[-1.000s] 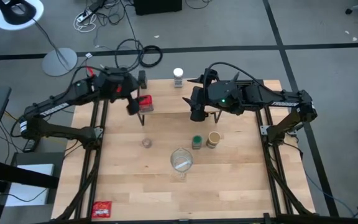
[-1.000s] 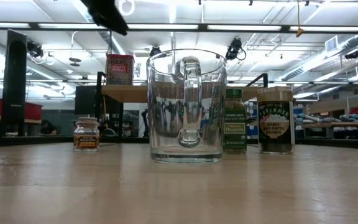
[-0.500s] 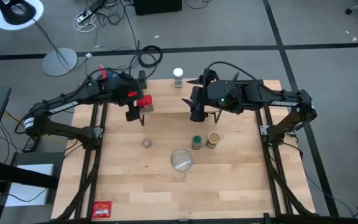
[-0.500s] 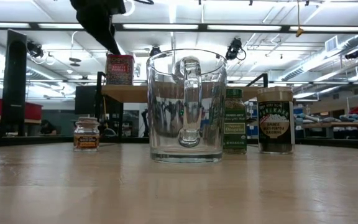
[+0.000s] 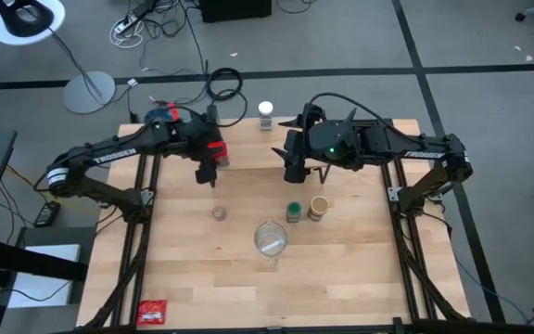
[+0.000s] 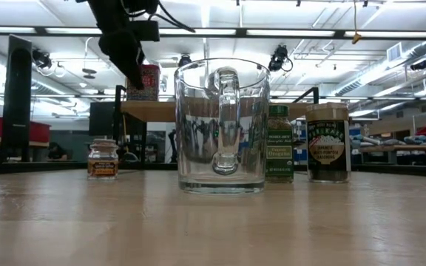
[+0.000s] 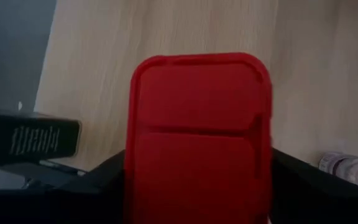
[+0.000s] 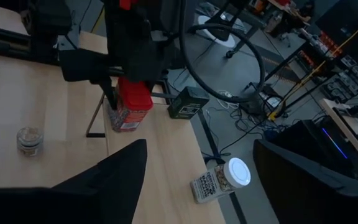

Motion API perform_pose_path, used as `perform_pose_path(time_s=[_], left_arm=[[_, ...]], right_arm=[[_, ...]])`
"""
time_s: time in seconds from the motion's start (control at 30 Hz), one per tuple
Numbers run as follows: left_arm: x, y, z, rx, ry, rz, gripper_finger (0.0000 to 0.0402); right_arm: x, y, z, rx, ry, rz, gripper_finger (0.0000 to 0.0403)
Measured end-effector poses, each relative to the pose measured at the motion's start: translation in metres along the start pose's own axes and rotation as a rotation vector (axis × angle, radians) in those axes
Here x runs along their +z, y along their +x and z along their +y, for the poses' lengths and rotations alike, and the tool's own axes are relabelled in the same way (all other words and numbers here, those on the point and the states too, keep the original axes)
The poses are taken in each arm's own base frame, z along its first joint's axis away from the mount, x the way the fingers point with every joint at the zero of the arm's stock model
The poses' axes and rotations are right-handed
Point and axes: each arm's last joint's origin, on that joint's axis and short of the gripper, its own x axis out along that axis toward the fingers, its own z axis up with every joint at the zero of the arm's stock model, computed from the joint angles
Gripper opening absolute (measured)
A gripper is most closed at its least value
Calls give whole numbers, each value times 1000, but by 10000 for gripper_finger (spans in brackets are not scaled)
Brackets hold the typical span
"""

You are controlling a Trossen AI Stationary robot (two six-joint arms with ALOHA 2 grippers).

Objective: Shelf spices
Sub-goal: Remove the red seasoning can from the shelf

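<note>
The red tin point(image 5: 217, 152) stands upright on the left end of the shelf point(image 5: 253, 148); its red lid point(image 7: 197, 124) fills the left wrist view. My left gripper point(image 5: 207, 169) comes down over it, open, one finger on each side of the tin. My right gripper point(image 5: 291, 173) hangs open above the shelf's middle with nothing between its fingers. On the table in front of the shelf stand the tiny jar point(image 5: 219, 213), the green-lidded jar point(image 5: 293, 212) and the tan-lidded jar point(image 5: 318, 207). At the far edge, the white-lidded jar point(image 8: 219, 180) and the dark green tin point(image 8: 188, 102) stand. My left gripper straddles the red tin from above, slanting down, with a finger point(image 7: 98, 183) beside one side wall and the other point(image 7: 309, 183) beside the opposite one. Whether the fingers touch the tin I cannot tell. The tin stands upright on the shelf.
A clear glass pitcher point(image 5: 270, 239) stands near the table's middle, in front of the two jars. A flat red packet point(image 5: 152, 312) lies at the near left corner. Black shelf legs point(image 5: 213, 178) stand just under my left gripper. The near half of the table is bare wood.
My left gripper has come down and toward the red tin, tipping to point more steeply downward, until its fingers stand around the tin. The tin has stayed where it was on the shelf.
</note>
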Motion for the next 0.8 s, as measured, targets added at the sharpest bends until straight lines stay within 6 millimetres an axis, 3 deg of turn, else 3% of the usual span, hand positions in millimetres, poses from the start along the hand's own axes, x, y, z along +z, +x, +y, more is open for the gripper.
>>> perform_pose_path(time_s=[0.13,0.37,0.6,0.8], left_arm=[[3,0,1,2,-5,-31,197],[12,-13,-3,-69,-32,-113,197],[30,-29,-33,-266,9,-254,197],[28,-12,-64,-324,35,-202,197]], right_arm=[[0,0,0,0,1,0,288],[0,0,0,1,1,-1,288],[0,0,0,0,3,-3,286],[1,0,0,-1,6,-8,284]])
